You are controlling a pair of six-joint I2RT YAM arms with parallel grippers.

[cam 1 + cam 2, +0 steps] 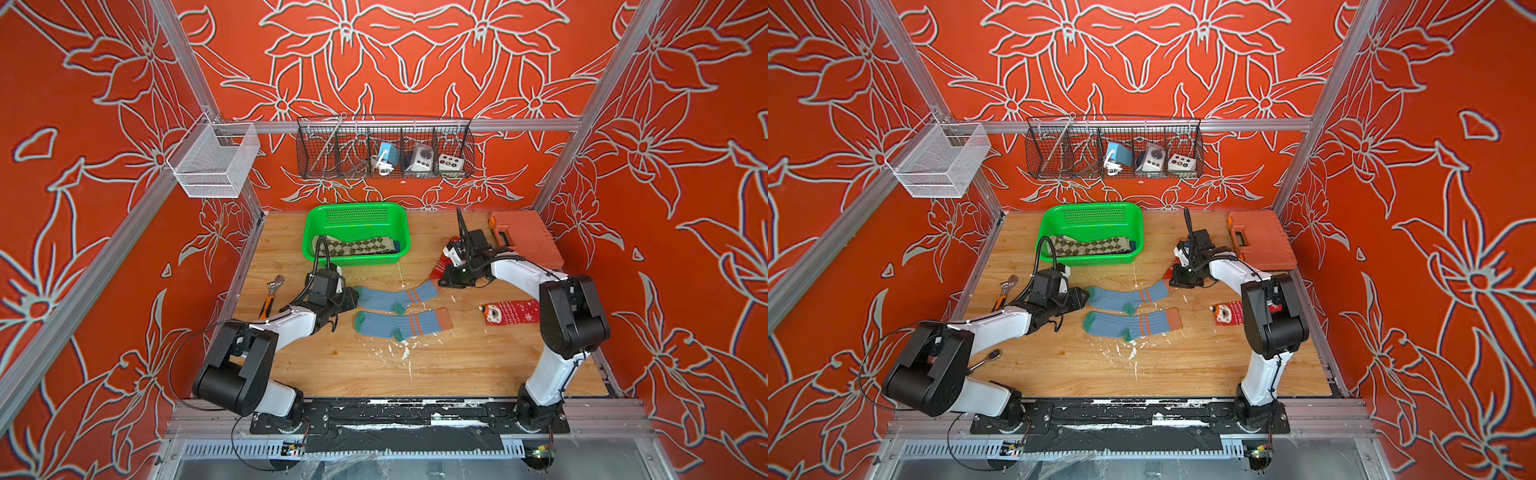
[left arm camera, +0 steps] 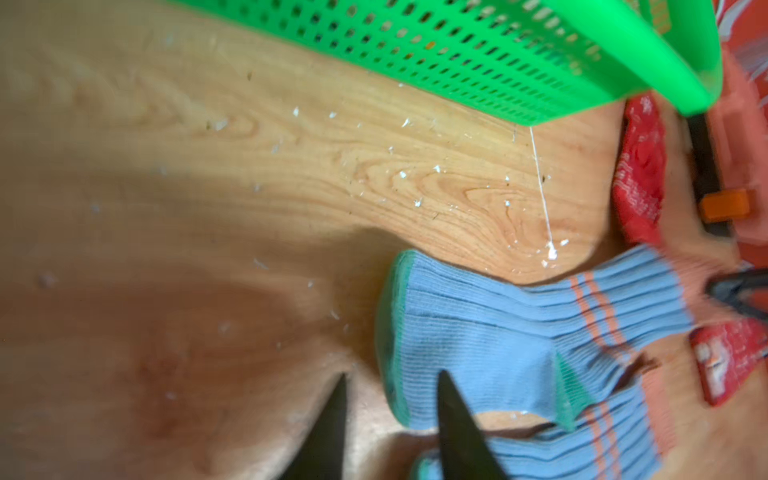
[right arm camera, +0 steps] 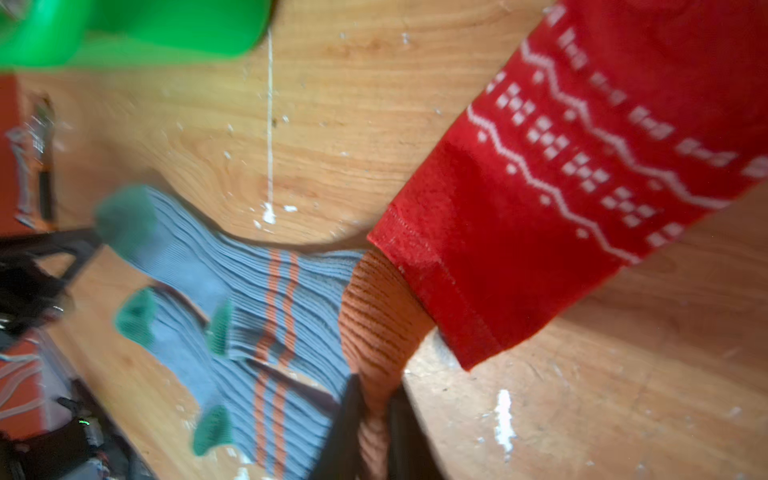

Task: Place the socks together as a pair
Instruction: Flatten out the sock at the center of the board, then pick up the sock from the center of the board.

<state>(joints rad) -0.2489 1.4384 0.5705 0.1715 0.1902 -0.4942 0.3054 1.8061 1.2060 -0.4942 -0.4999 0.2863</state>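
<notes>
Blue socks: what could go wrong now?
1. The red sock overlaps the orange cuff of the far blue sock, and that cuff sits between the fingers of the right gripper; pulling may drag the red one along.
2. The left gripper is open with only the toe's edge between its fingers, so it might grab too little and slip.

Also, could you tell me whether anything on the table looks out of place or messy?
White flecks are strewn over the wooden table, like chipped paint or crumbs. An adjustable wrench and an orange tool case sit there too, which looks odd for a sock-pairing job.
</notes>
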